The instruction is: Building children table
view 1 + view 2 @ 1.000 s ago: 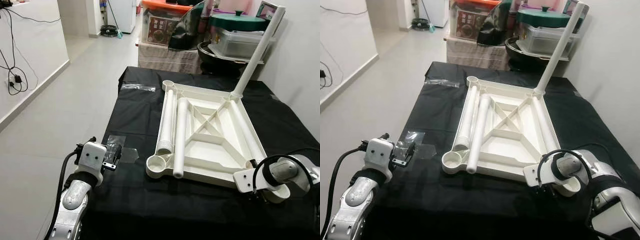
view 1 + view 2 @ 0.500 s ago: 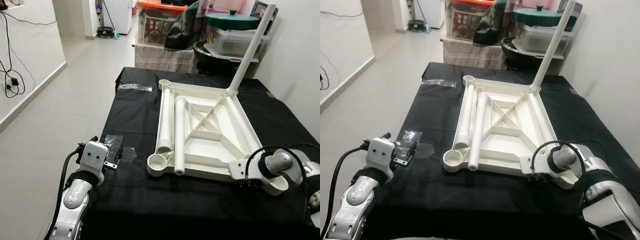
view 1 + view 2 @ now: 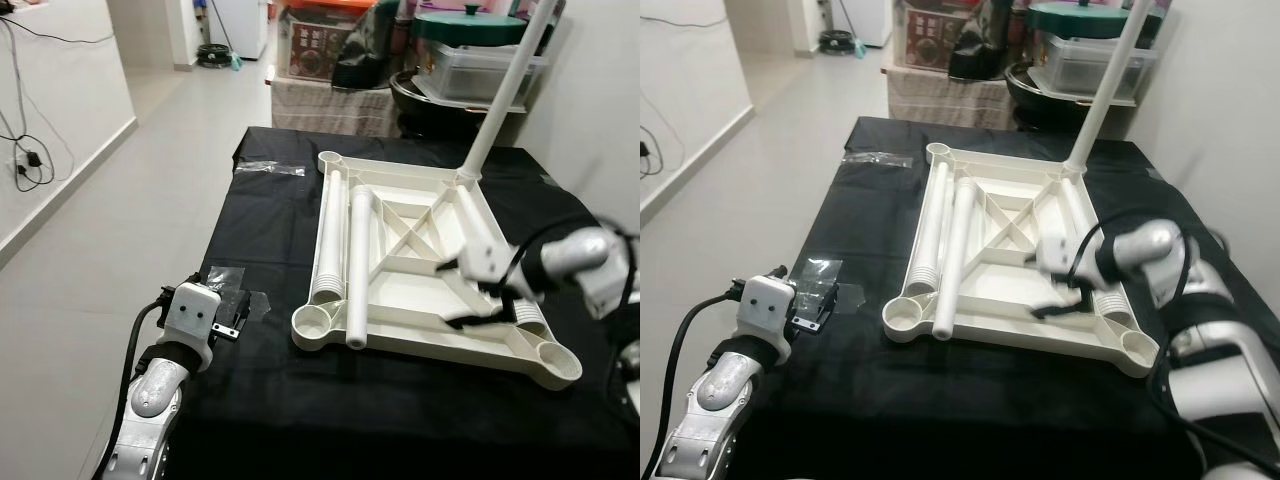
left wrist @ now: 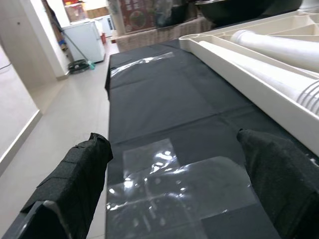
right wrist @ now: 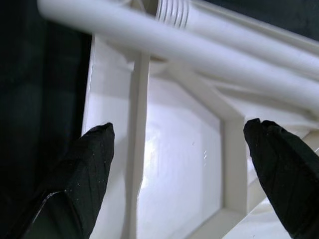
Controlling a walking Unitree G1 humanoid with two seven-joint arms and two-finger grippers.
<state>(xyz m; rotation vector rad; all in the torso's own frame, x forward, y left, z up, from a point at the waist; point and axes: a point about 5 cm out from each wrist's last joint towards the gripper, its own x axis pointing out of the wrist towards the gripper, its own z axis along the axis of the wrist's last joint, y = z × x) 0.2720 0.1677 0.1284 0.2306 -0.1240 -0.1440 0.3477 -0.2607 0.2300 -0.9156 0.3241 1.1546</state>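
Jaws spread wide, the right gripper (image 3: 478, 292) hovers over the upturned white plastic tabletop (image 3: 400, 262) on the black-draped surface (image 3: 260, 390). It should probably close squarely round 1 loose white tube leg (image 3: 357, 262) before lifting. The left gripper (image 4: 174, 194), also open, waits above clear plastic wrap (image 4: 174, 189). 1 fitted leg (image 3: 500, 95) already stands upright, crowding reach.

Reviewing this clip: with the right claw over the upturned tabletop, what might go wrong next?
The open right claw hovers near the leg lying along the right side of the white tabletop; a poor grasp may let it roll. Its arm could bump the upright leg at the far corner. The two loose legs on the left may shift.
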